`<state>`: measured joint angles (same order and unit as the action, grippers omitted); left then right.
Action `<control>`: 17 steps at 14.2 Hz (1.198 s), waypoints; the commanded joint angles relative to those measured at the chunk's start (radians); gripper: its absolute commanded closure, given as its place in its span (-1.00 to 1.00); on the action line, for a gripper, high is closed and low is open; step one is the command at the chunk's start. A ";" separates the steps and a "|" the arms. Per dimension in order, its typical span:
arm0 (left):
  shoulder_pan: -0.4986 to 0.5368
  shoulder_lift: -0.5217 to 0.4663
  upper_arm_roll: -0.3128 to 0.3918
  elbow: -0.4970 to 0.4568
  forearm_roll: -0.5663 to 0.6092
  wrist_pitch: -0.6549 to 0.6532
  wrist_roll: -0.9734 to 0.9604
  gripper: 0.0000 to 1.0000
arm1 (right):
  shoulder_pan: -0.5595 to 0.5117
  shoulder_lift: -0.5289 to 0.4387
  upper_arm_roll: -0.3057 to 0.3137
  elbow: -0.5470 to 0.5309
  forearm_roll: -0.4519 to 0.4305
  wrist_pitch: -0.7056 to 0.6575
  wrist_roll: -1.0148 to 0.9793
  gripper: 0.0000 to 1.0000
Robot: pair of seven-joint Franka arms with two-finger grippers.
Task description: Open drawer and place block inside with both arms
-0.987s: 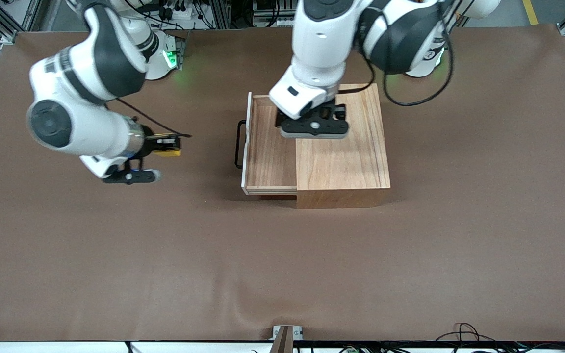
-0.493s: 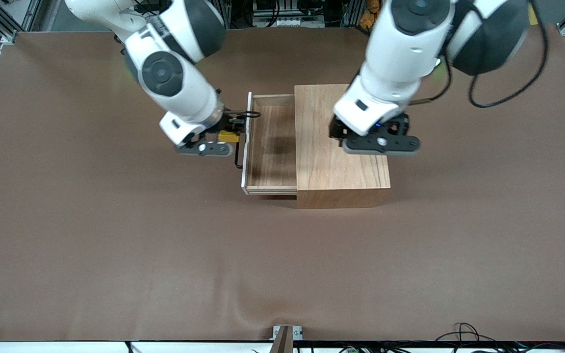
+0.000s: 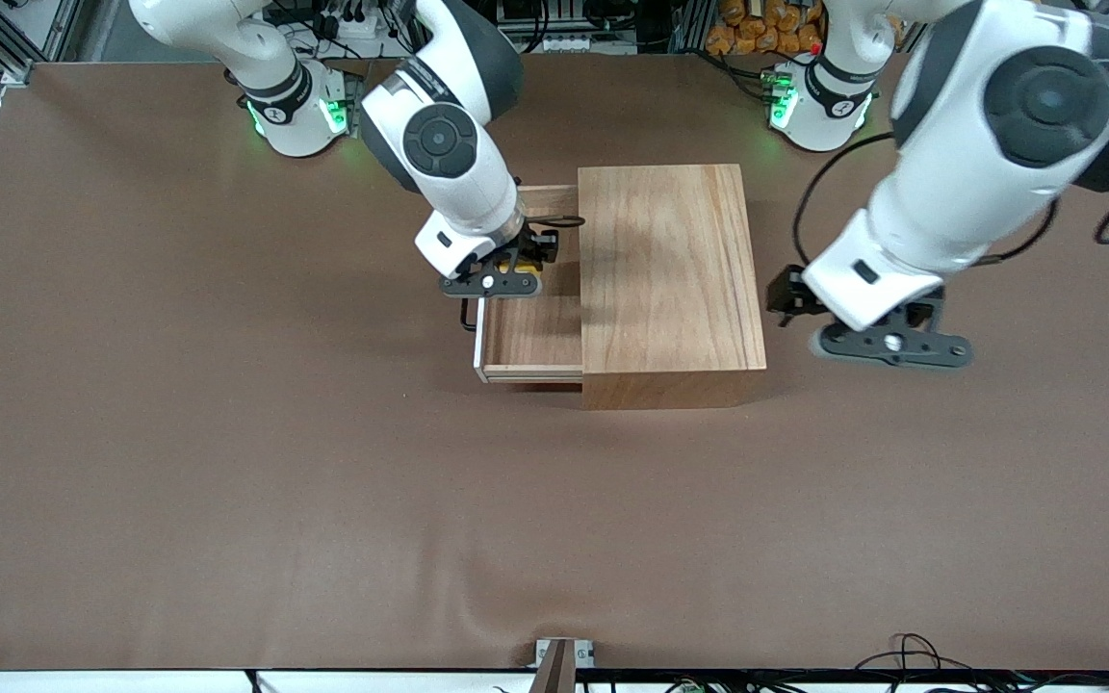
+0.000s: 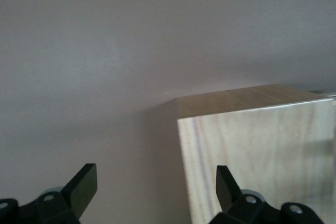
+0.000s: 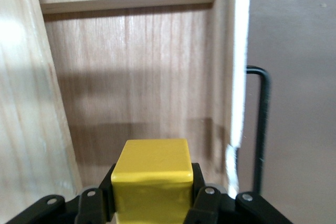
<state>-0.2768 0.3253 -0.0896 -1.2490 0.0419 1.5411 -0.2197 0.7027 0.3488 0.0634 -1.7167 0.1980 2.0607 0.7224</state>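
Observation:
The drawer (image 3: 533,332) stands pulled out of the wooden box (image 3: 670,279) toward the right arm's end of the table, its white-edged front panel (image 5: 237,77) and black wire handle (image 5: 261,124) showing in the right wrist view. My right gripper (image 3: 516,274) is shut on the yellow block (image 5: 153,179) and holds it over the open drawer's floor (image 5: 142,93). A sliver of the block (image 3: 528,280) shows in the front view. My left gripper (image 3: 887,342) is open and empty over the table, beside the box's end toward the left arm; its fingertips (image 4: 84,182) frame the box corner (image 4: 252,145).
The brown table mat (image 3: 323,500) spreads all round the box. The arms' green-lit bases (image 3: 299,111) stand along the table's edge farthest from the front camera.
My right gripper has carried the block from beside the drawer's front panel to over the open drawer. My left gripper has moved off the box top to the table beside the box.

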 commanded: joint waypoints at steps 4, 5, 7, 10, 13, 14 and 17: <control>0.174 -0.084 -0.076 -0.033 -0.017 -0.091 0.123 -1.00 | 0.035 0.048 -0.011 -0.030 0.012 0.110 0.012 0.67; 0.185 -0.110 -0.076 -0.052 -0.016 -0.117 0.117 -1.00 | 0.041 0.065 -0.011 -0.030 0.008 0.133 0.012 0.62; 0.249 -0.162 -0.097 -0.093 -0.014 -0.118 0.132 -1.00 | 0.044 0.079 -0.013 -0.030 0.001 0.147 0.011 0.12; 0.275 -0.291 -0.113 -0.212 -0.004 -0.102 0.148 -1.00 | 0.040 0.075 -0.016 -0.030 0.001 0.133 0.012 -1.00; 0.269 -0.400 -0.107 -0.298 -0.001 -0.110 0.134 -1.00 | 0.040 0.040 -0.016 -0.027 0.001 0.128 0.011 -1.00; 0.269 -0.431 -0.108 -0.328 -0.001 -0.110 0.135 -1.00 | 0.038 0.015 -0.019 -0.023 0.001 0.107 0.012 -1.00; 0.272 -0.451 -0.107 -0.337 0.001 -0.118 0.152 -1.00 | -0.012 -0.051 -0.033 0.005 0.000 0.006 0.000 -1.00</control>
<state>-0.0152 -0.0915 -0.1932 -1.5427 0.0412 1.4147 -0.0829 0.7266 0.3666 0.0411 -1.7123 0.1967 2.1368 0.7231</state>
